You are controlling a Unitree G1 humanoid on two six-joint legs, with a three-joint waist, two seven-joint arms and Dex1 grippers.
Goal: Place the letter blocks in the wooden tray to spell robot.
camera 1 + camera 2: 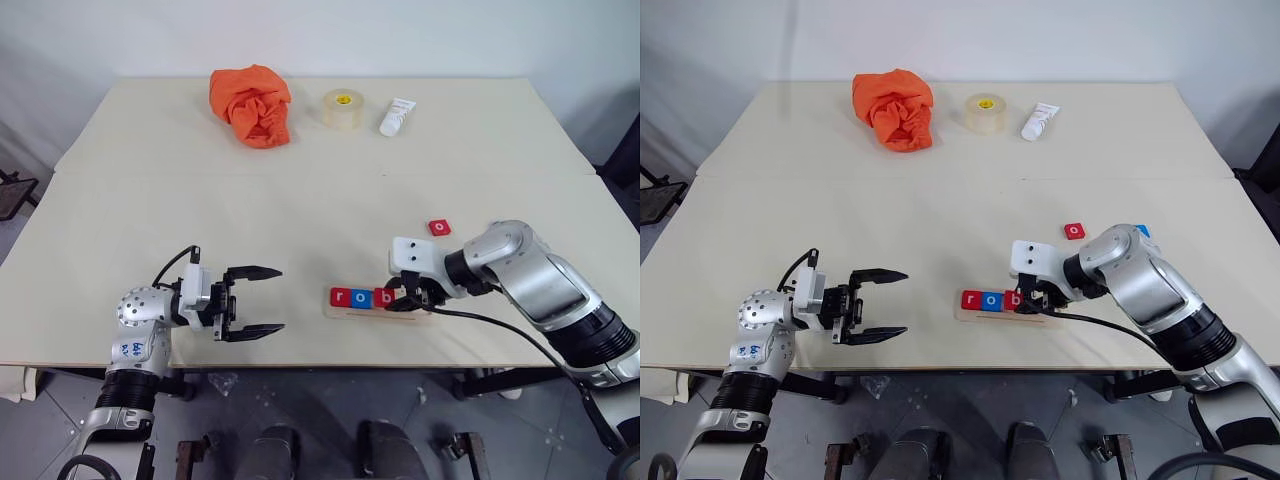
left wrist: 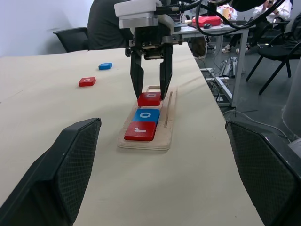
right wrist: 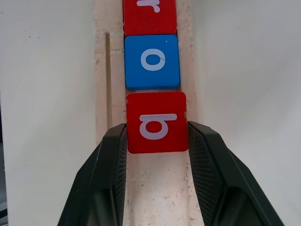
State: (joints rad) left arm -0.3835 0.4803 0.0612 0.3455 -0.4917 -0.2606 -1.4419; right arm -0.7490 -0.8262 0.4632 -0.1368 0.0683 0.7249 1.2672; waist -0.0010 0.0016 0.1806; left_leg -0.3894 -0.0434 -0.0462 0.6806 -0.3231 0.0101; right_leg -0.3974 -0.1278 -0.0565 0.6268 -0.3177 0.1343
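The right gripper (image 3: 156, 136) pinches the red b block (image 3: 157, 121) between its fingers (image 2: 137, 80), holding it in the tray (image 2: 162, 136) as the third tile, just behind the blue o (image 2: 146, 115) and red r (image 2: 140, 131). The tray's long axis runs side to side across the near bench (image 1: 300, 200) edge, its empty end toward the robot's right, under that arm. The other red block (image 1: 439, 227) lies just beyond the tray on the right, and a blue block (image 1: 1142, 231) sits near it, so the right arm is much the nearer. The left gripper (image 1: 250, 302) hovers well apart to the left, fingers spread and empty.
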